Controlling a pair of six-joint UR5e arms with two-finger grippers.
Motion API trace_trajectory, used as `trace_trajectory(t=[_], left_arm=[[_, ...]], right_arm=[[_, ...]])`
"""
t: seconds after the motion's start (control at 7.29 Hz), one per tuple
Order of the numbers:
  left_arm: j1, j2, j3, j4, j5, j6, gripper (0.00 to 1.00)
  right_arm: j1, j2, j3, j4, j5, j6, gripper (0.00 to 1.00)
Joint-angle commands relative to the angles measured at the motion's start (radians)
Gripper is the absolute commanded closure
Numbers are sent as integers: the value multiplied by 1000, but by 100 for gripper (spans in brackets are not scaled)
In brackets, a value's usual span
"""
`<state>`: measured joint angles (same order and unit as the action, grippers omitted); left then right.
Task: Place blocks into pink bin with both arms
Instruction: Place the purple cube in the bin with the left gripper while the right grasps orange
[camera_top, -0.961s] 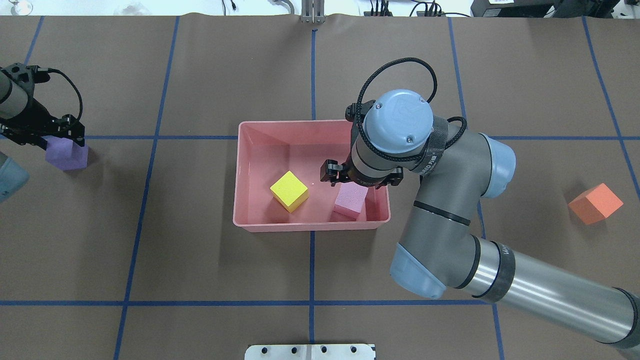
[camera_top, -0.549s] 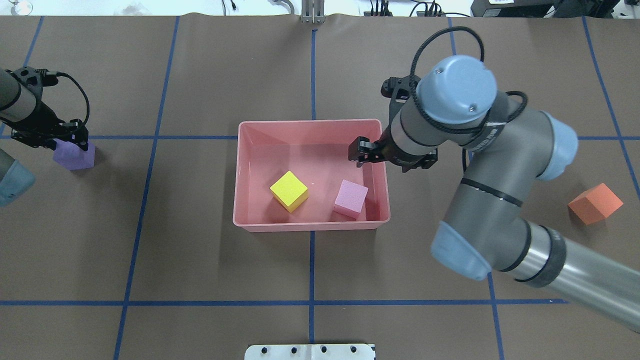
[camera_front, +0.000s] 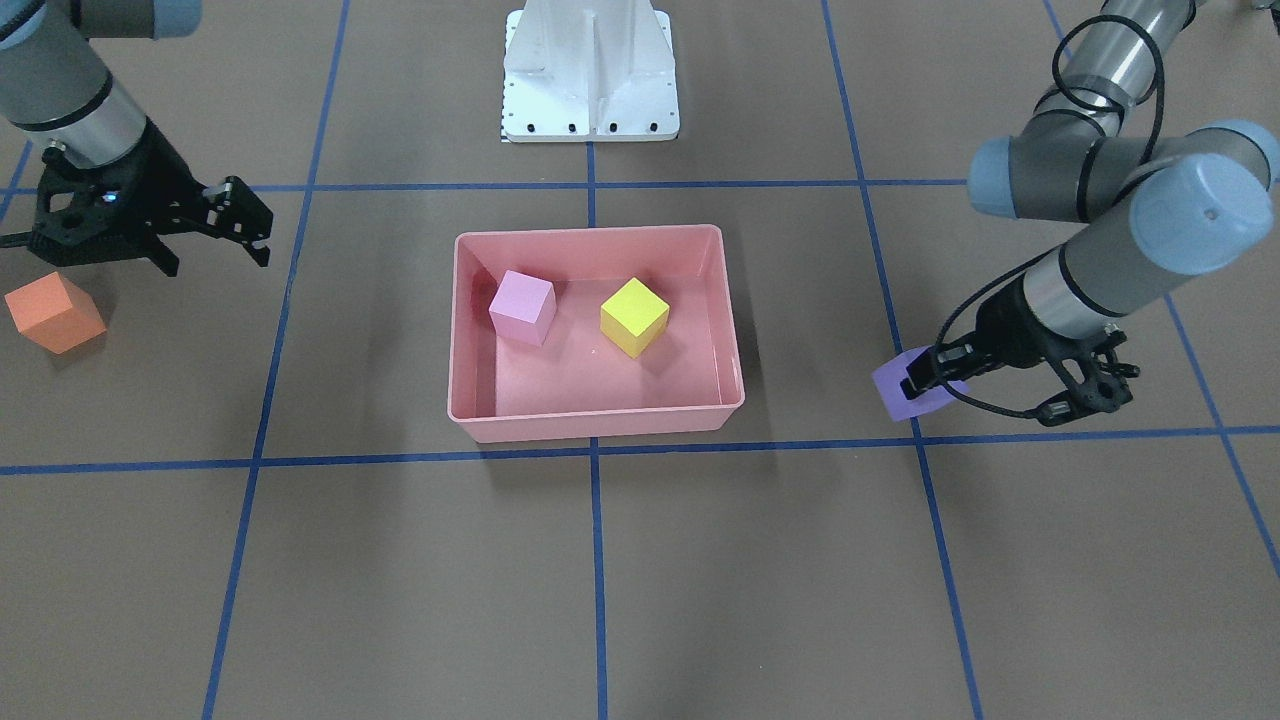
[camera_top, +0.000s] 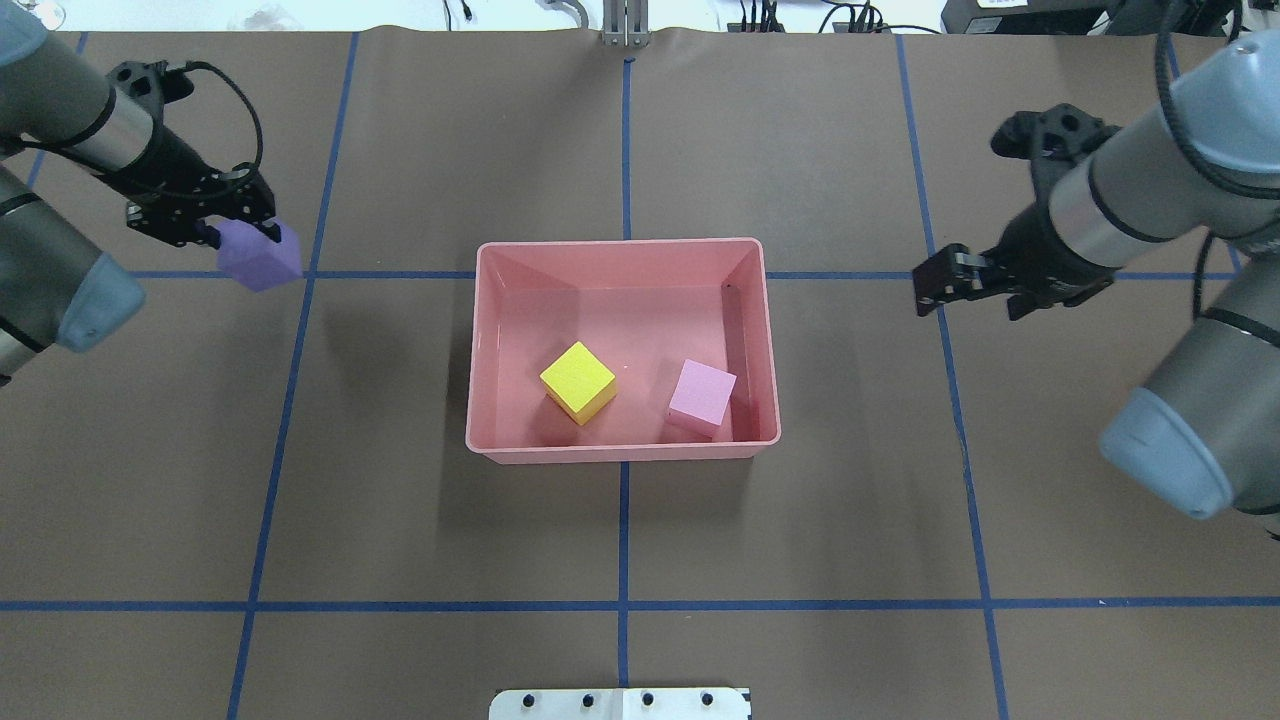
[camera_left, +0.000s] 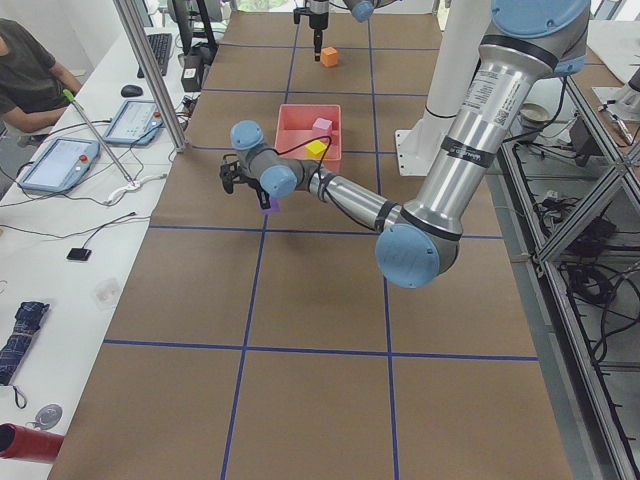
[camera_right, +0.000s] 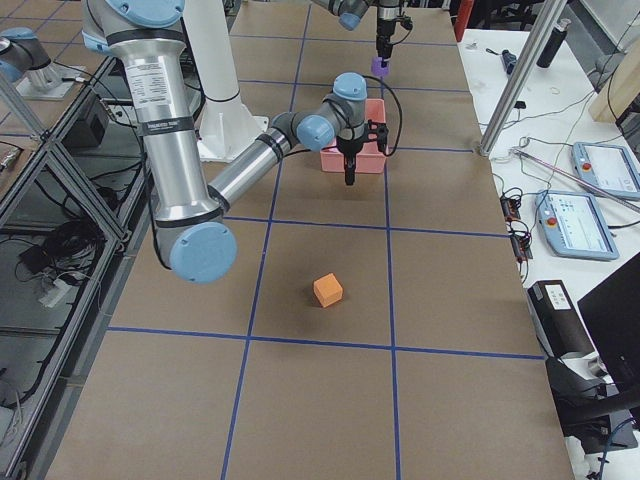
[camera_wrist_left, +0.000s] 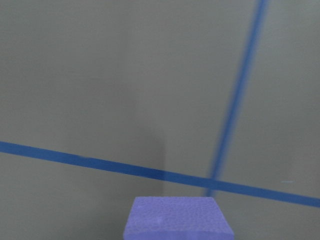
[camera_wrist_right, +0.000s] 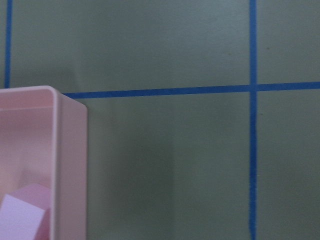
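The purple cube (camera_top: 262, 255) appears lifted clear of the table (camera_top: 620, 540), clamped in the left jaws, well to the left of the pink bin (camera_top: 620, 246). The yellow cube (camera_top: 578, 382) and light pink cube (camera_top: 702, 397) lie inside the bin. The orange cube (camera_front: 55, 312) sits on the table beyond the right jaws, which stand parted and empty. The carry looks best done high over the rim, lowering onto bare floor at the bin's left side, then releasing gently, arms well apart
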<state>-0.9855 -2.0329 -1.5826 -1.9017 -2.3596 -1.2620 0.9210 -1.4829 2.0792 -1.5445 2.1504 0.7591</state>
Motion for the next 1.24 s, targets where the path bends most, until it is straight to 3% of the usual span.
trace_trajectory(t=[0.0, 0.14, 0.27, 0.41, 0.55, 0.82, 1.1], left_arm=[[80, -199, -59, 109, -3, -262, 100], [135, -299, -57, 225, 14, -293, 100], [218, -337, -53, 271, 99, -306, 100], [270, -346, -45, 271, 185, -307, 100], [280, -354, -25, 267, 203, -306, 100], [283, -395, 56, 259, 245, -297, 100], [297, -400, 75, 257, 270, -294, 100]], right_arm=[[62, -170, -43, 143, 8, -199, 0], [65, -215, -51, 180, 8, -258, 0], [84, -236, -71, 187, 5, -339, 0], [99, -249, -100, 188, 3, -428, 0], [102, -247, -120, 193, 2, -482, 0], [104, -250, -221, 309, -12, -573, 0], [110, -250, -245, 350, -15, -583, 0]])
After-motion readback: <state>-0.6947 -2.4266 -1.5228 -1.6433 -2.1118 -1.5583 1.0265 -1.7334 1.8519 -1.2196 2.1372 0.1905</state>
